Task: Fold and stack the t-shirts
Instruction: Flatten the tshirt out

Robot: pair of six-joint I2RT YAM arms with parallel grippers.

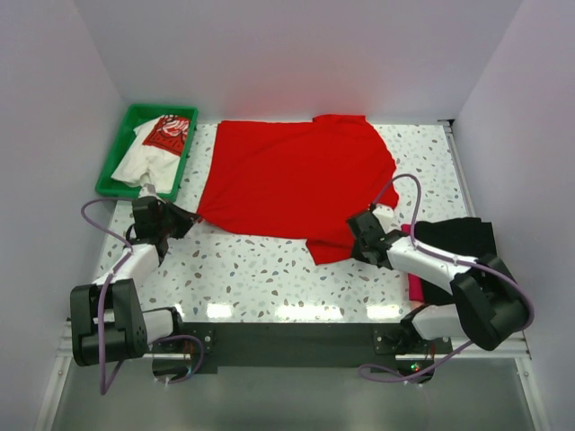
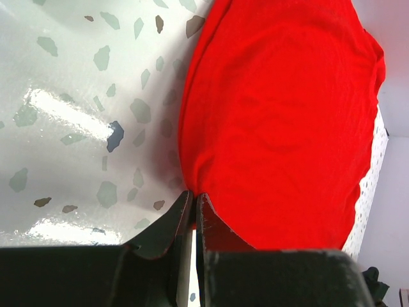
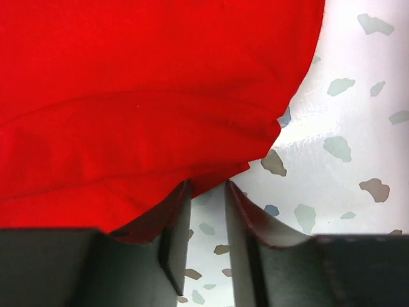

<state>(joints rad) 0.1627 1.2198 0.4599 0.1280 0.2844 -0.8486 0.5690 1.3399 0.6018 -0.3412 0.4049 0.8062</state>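
Note:
A bright red t-shirt (image 1: 296, 180) lies spread across the middle of the speckled table. My left gripper (image 1: 187, 218) sits at the shirt's near-left corner. In the left wrist view its jaws (image 2: 195, 194) are shut on the edge of the red cloth (image 2: 281, 115). My right gripper (image 1: 358, 235) is at the near-right corner. In the right wrist view it (image 3: 208, 183) stands open, with the red hem (image 3: 140, 96) lying at the fingertips and bare table showing between the fingers. A white t-shirt with a red print (image 1: 157, 144) lies crumpled in the tray. Folded black (image 1: 458, 238) and magenta (image 1: 416, 285) t-shirts lie at the right.
The green plastic tray (image 1: 115, 162) stands at the far left corner. White walls close in the table on the left, back and right. A strip of bare speckled table (image 1: 260, 269) runs between the red shirt and the arm bases.

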